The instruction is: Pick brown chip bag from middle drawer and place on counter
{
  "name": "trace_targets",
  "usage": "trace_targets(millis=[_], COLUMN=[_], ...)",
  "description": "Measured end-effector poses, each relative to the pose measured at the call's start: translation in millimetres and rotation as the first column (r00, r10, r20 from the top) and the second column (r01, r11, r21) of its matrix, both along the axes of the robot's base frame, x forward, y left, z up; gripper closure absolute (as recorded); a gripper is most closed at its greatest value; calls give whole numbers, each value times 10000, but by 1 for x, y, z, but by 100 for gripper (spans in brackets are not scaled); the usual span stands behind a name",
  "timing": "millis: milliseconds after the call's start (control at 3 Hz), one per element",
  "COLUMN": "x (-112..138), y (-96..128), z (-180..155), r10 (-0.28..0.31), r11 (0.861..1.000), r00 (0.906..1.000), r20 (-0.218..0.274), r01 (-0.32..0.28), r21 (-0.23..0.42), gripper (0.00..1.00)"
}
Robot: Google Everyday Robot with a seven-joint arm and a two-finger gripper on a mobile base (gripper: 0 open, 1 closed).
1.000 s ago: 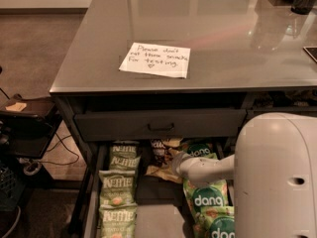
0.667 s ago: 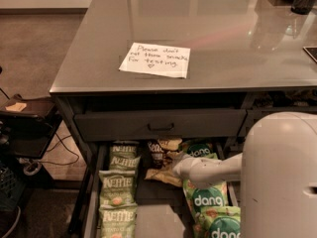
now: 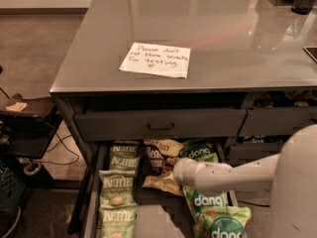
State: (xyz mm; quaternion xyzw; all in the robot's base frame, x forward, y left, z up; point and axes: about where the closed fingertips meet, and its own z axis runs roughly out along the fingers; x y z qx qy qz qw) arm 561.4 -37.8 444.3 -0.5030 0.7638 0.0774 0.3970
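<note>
Your gripper [image 3: 178, 172] sits low in the middle drawer [image 3: 158, 217]. Since a second ago its end has eased slightly toward 7 o'clock, while the bulky arm housing [image 3: 297, 182] has drawn back toward 3 o'clock. You cannot tell whether the gripper is open or closed. The brown chip bag [image 3: 154, 158] has shifted slightly, still in the drawer just at the gripper's 10 o'clock, not on the counter [image 3: 223, 38]. Kettle bags [image 3: 119, 182] sit at 9 o'clock.
</note>
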Motion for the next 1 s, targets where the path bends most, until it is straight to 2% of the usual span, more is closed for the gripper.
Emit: trace_targets(millis=[333, 667, 1000], x=[-27, -59, -59], y=[0, 0, 0], z=[9, 11, 11], r10=[-161, -421, -421], r11=[9985, 9928, 9928], r00=[9989, 9937, 9937], r20=[-432, -1042, -1042], r01=[183, 533, 533], r21=[522, 1074, 1074], gripper=[100, 100, 100])
